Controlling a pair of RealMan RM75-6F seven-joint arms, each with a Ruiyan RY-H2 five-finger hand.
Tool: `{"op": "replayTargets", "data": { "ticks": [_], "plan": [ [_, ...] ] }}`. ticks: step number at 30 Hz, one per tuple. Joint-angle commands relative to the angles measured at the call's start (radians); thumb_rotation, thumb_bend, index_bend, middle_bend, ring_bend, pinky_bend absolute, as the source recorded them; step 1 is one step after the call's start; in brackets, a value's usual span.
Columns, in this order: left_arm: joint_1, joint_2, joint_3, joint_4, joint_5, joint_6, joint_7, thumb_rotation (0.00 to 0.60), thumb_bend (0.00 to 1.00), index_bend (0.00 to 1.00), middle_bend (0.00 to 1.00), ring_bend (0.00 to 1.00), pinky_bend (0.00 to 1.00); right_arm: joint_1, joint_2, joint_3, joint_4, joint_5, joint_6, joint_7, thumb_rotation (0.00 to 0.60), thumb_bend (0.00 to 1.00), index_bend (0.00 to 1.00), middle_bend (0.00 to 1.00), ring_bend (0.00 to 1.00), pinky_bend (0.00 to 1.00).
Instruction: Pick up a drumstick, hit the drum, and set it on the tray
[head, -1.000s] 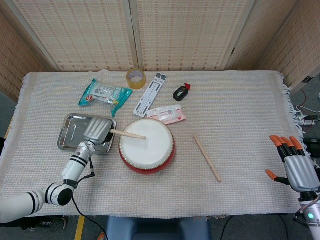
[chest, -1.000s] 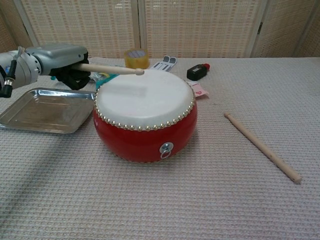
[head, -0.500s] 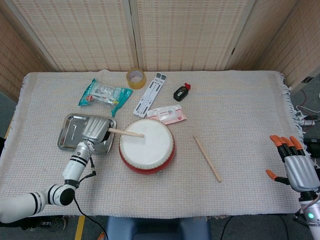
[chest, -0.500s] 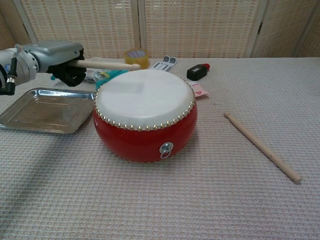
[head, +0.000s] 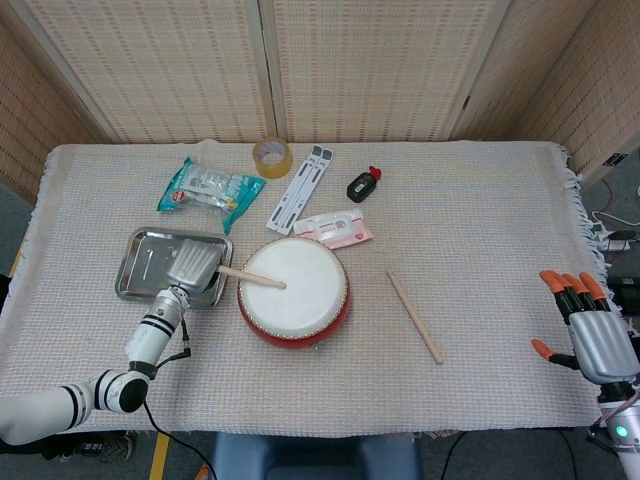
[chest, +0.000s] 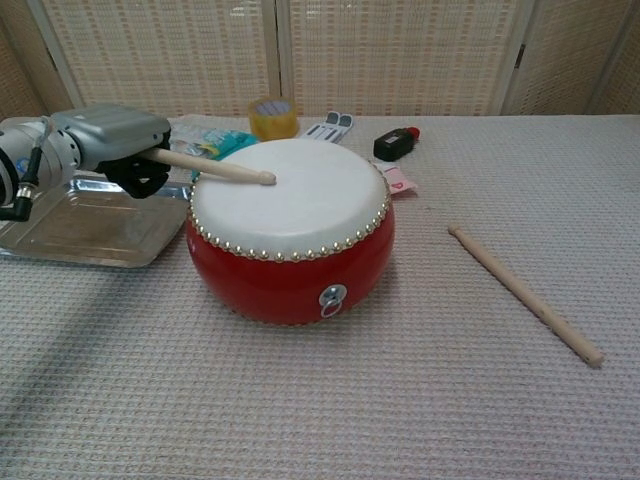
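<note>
Lowered since 0.5 s ago, the drumstick (chest: 210, 167) now slants down from the left hand (chest: 112, 139), which grips its butt over the tray (chest: 62, 236), tip on the drum (chest: 290, 232) skin. Off the table edge, the right hand (head: 592, 330) hangs empty, fingers apart.

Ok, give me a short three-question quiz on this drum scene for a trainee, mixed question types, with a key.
1. True or false: the left hand holds a drumstick whose tip is over the drumhead.
2. Multiple choice: where is the second drumstick? A) in the tray B) on the cloth to the right of the drum C) in the right hand
3. Fill in: the right hand holds ____.

Key: 1 true. 2 B. 3 nothing; it is open at the table's right edge, and the metal tray sits left of the drum.
</note>
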Motion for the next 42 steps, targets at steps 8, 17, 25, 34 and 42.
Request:
{"op": "replayTargets", "data": {
  "ticks": [8,17,25,34,42],
  "plan": [
    [0.031,0.058,-0.068,-0.069,-0.004,-0.012,-0.194,0.600,0.77,1.00,1.00,1.00,1.00,-0.002,-0.002,0.000,0.002,0.002,0.003,0.002,0.600,0.18,0.00,0.08,0.00,0.00],
    [-0.001,-0.005,0.006,0.032,-0.016,-0.025,-0.021,0.600,0.77,1.00,1.00,1.00,1.00,-0.002,-0.003,0.001,0.006,0.010,-0.003,0.005,0.600,0.18,0.00,0.08,0.00,0.00],
    [0.040,0.038,-0.086,-0.052,0.005,0.059,-0.184,0.600,0.76,1.00,1.00,1.00,1.00,0.000,-0.003,0.005,0.003,0.010,0.001,-0.012,0.600,0.18,0.00,0.08,0.00,0.00],
    [-0.005,0.002,0.015,0.047,0.015,-0.033,-0.007,0.600,0.76,1.00,1.00,1.00,1.00,0.003,-0.007,0.006,0.014,0.020,-0.013,0.002,0.600,0.18,0.00,0.08,0.00,0.00],
    [0.015,-0.003,-0.033,0.005,-0.030,0.029,-0.040,0.600,0.76,1.00,1.00,1.00,1.00,0.006,-0.009,0.007,0.017,0.022,-0.016,-0.004,0.600,0.18,0.00,0.08,0.00,0.00]
  ]
}}
